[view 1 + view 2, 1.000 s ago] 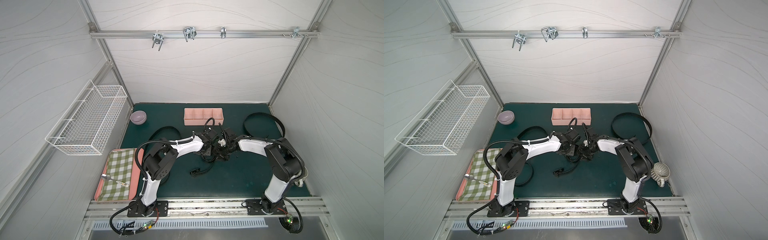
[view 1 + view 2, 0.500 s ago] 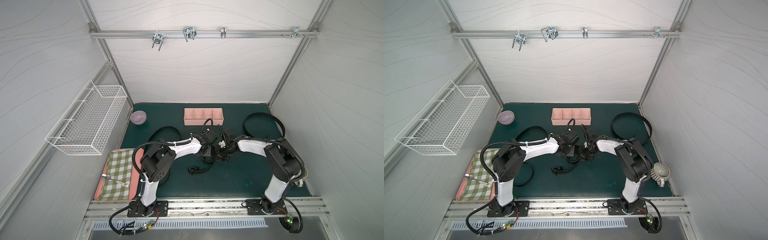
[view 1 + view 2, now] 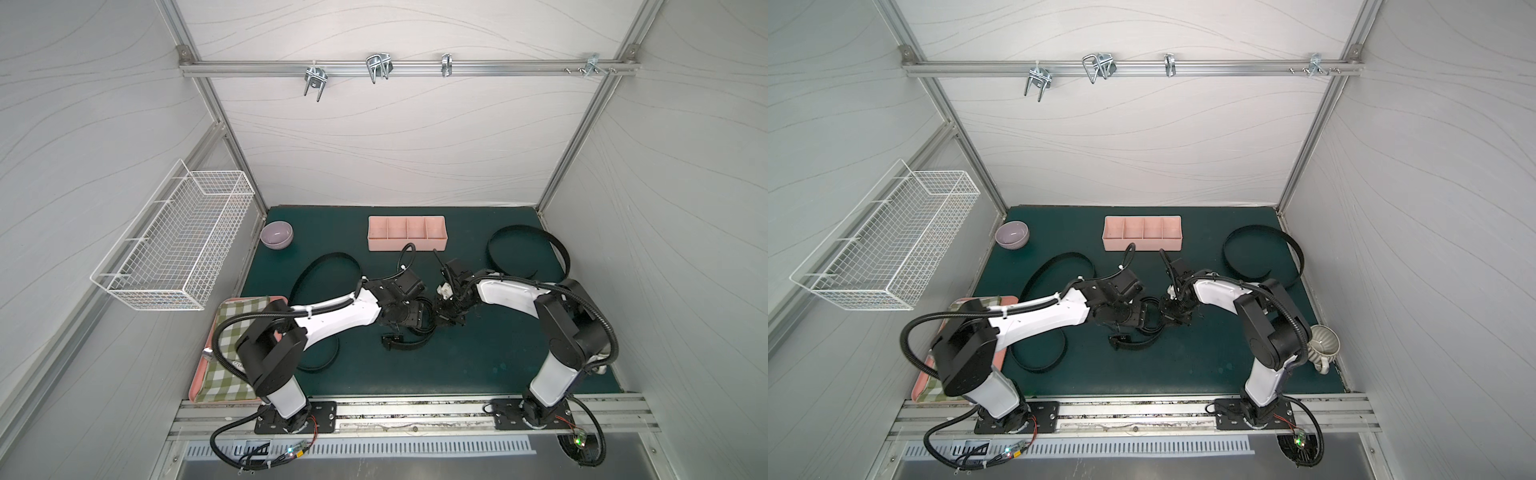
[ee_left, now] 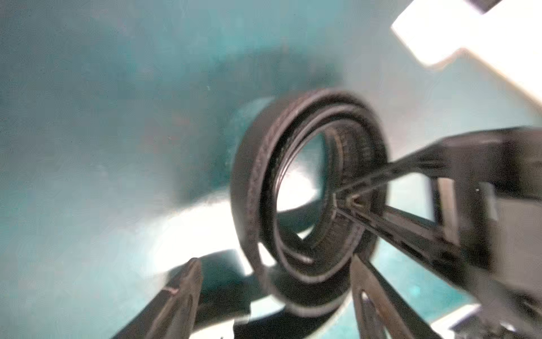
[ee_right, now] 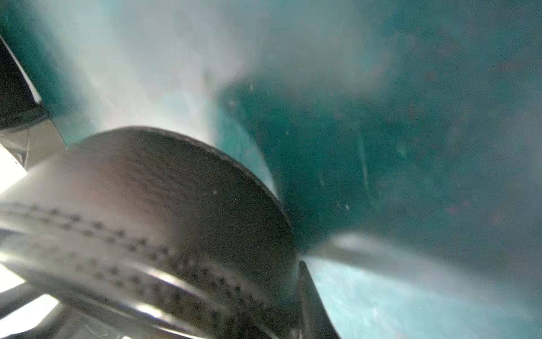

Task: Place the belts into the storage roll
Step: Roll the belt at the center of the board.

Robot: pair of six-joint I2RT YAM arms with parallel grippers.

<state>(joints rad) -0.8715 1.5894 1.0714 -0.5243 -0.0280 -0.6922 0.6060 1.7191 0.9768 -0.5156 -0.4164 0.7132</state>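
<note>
- We see the right pincer clamped on the wall of a coiled belt, its two fingers pinched together on the ring.
- The left pincer is open. Its fingers stand spread on either side of the coil's near edge, and we cannot tell whether they touch it.
- In the left wrist view the coil's hole faces the camera, so its axis points roughly along the left pincer. The windings are loose, with several turns showing.
- In both top views the coil hangs between the two pincers at mid-bench. We cannot tell whether it rests on the green surface.
- A loose end of this belt trails from the coil toward the front edge and lies flat on the bench.
- The pink tray with four compartments sits at the rear centre, well apart from the coil. Its long axis runs side to side, parallel to the back wall.
- A second belt lies as a wide open loop on the rear right of the bench, beside the tray.
- A third belt lies in a long open curve on the left, running front to back and partly hidden under the left arm.
</note>
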